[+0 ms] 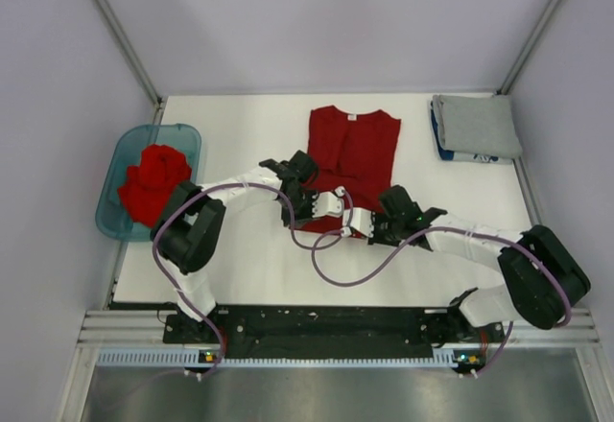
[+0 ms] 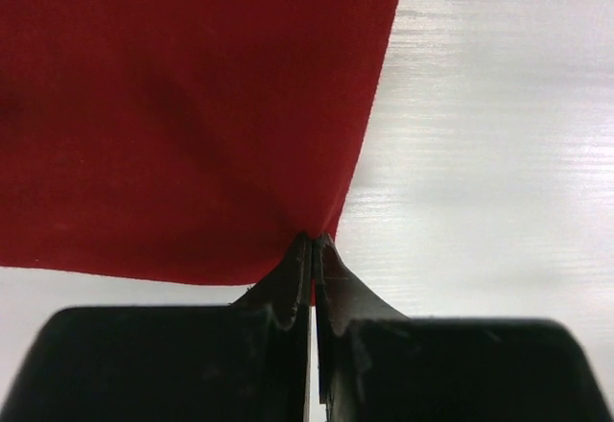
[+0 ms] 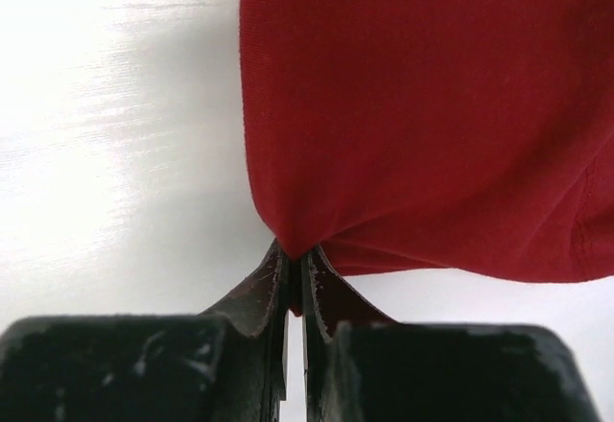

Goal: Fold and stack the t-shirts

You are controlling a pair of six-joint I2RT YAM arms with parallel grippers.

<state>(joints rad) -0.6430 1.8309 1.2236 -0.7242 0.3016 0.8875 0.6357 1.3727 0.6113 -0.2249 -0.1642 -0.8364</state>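
Note:
A red t-shirt (image 1: 351, 153) lies flat mid-table, neck tag at the far end, sleeves folded in. My left gripper (image 1: 309, 195) is shut on its near left corner; the left wrist view shows the jaws pinching red cloth (image 2: 192, 115). My right gripper (image 1: 380, 219) is shut on its near right corner; the right wrist view shows the same pinch on red cloth (image 3: 422, 105). A crumpled red t-shirt (image 1: 153, 182) fills the tub. A folded grey t-shirt (image 1: 476, 126) lies at the far right.
The translucent teal tub (image 1: 184, 137) stands at the left table edge. The grey shirt rests on something with a blue and white edge (image 1: 467, 157). Purple cables (image 1: 336, 269) loop over the near table. Walls and frame posts close in the sides.

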